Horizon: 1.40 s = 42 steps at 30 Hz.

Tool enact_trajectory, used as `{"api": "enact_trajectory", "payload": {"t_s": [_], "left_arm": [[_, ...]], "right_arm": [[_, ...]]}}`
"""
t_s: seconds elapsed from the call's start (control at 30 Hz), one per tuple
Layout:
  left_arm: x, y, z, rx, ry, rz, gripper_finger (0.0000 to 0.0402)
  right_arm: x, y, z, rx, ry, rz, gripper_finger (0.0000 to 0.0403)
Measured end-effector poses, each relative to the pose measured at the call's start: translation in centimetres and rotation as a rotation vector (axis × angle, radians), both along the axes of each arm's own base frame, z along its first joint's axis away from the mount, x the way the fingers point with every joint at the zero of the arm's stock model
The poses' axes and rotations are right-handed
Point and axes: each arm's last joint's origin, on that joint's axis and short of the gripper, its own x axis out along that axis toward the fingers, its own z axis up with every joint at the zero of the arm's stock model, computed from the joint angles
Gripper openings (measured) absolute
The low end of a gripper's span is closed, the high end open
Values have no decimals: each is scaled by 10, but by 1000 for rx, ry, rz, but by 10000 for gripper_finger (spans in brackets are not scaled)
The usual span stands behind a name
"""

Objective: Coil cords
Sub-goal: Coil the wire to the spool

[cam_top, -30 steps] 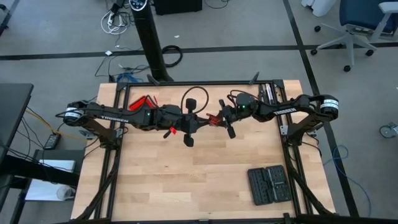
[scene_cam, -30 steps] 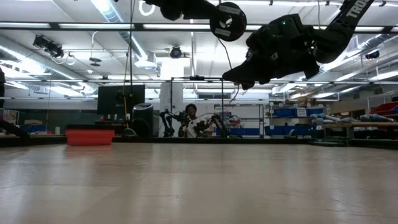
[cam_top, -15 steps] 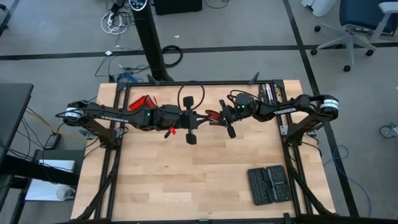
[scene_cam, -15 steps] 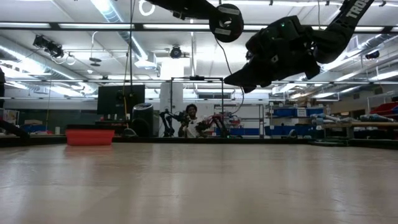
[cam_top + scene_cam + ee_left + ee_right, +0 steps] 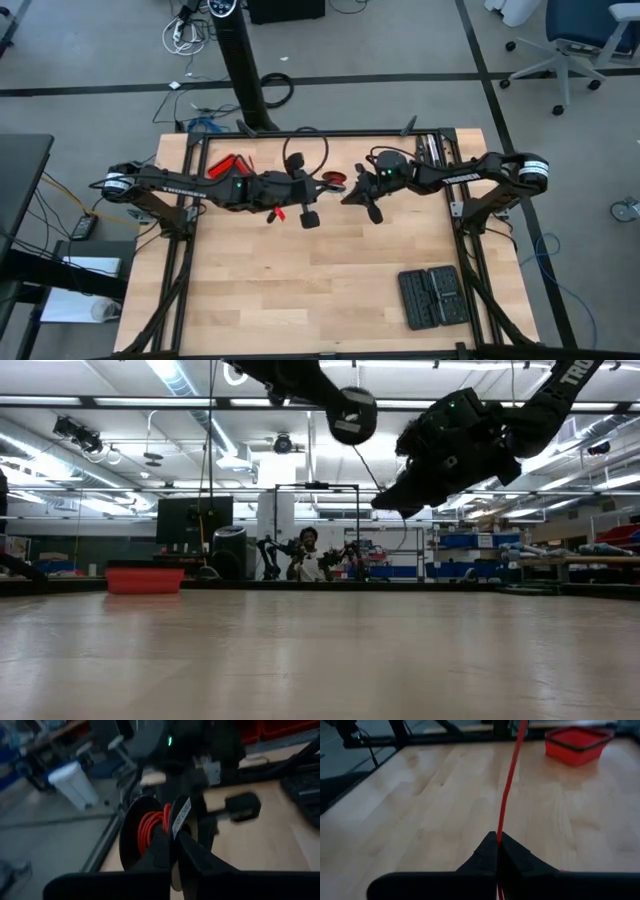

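One wooden bench [image 5: 300,290] carries the scene, with two dark arms reaching in from opposite sides and meeting above its far half. The left gripper [image 5: 172,842] has its fingers [image 5: 200,862] pinched on one black spool [image 5: 145,832], whose round flanges stand on edge; several turns of the single thin red wire [image 5: 507,785] sit wound on its core. From above, the spool shows as a small red-and-black disc [image 5: 333,181] between the two grippers, held clear of the wood. The right gripper [image 5: 498,842] has its fingers pressed together on the wire, which runs out from the fingertips in one straight taut line, its long axis pointing directly away from that gripper toward the left arm. In the low view both grippers hang high above the surface. One red square box with a black rim [image 5: 229,164] rests near the bench's far left edge, and one black two-part case [image 5: 431,296] lies near the front right corner.
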Motion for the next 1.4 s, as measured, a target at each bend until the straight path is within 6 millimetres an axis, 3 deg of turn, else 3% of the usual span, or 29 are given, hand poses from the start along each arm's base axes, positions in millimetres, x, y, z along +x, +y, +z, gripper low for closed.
{"api": "enact_trajectory", "payload": {"t_s": [0.2,0.47,0.7,0.87,1.13,1.4], "left_arm": [[-5,5,-13,-144,84,86,12],[-6,5,-17,-283,109,1,12],[-6,5,-19,-182,153,-63,12],[-10,6,-37,-88,206,-120,12],[-14,10,-60,-55,102,-170,12],[-15,22,-60,-82,-4,-230,12]], "right_arm": [[-9,3,21,-80,41,-22,1],[-15,16,41,-194,-32,13,0],[-13,19,59,-199,-26,26,0],[-8,15,74,-212,11,49,0],[-6,5,89,-187,-37,85,0],[1,3,98,-205,-157,78,5]]}}
